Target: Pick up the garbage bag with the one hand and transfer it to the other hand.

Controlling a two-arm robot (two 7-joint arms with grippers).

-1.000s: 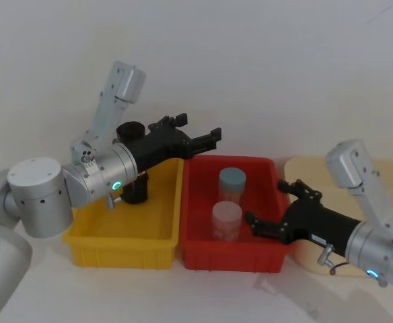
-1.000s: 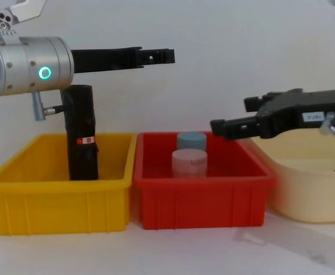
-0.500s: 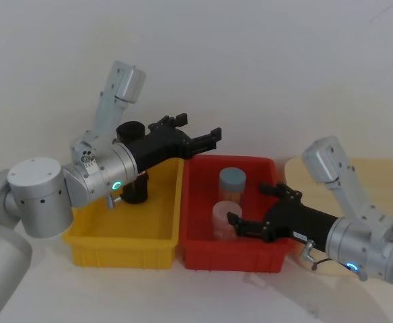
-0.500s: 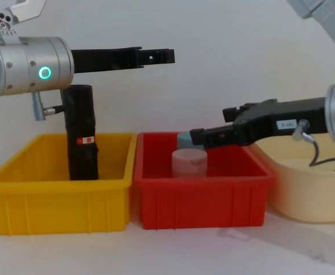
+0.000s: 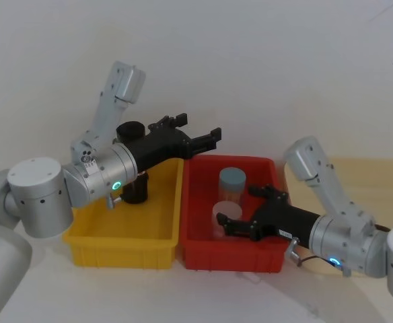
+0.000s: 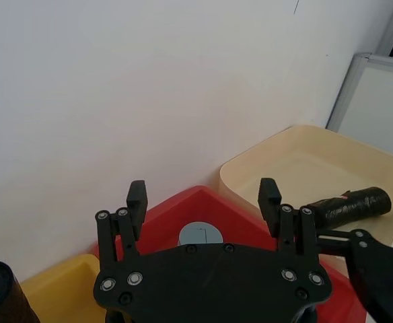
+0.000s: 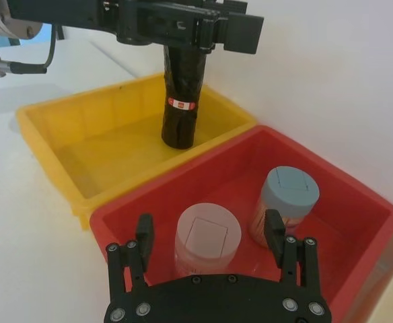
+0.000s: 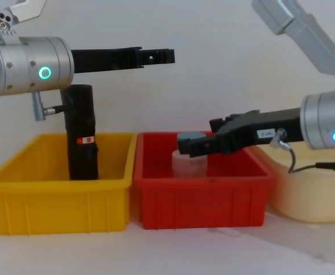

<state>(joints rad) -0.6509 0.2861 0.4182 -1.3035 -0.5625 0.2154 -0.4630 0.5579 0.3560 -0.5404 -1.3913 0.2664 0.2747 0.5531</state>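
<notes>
1. black and matte, the garbage bag [image 8: 80, 132] stands upright at the back of the yellow bin [image 8: 53, 203].
2. we see the left gripper [image 5: 198, 128], green-lit at the wrist, hovering to the right of the bag, claw spread wide and empty.
3. we see the right gripper [image 8: 186, 147], blue-lit, reaching low over the red bin [image 8: 199, 200], claw spread to either side of a pale-lidded jar [image 7: 206, 237]; contact we cannot tell.
</notes>
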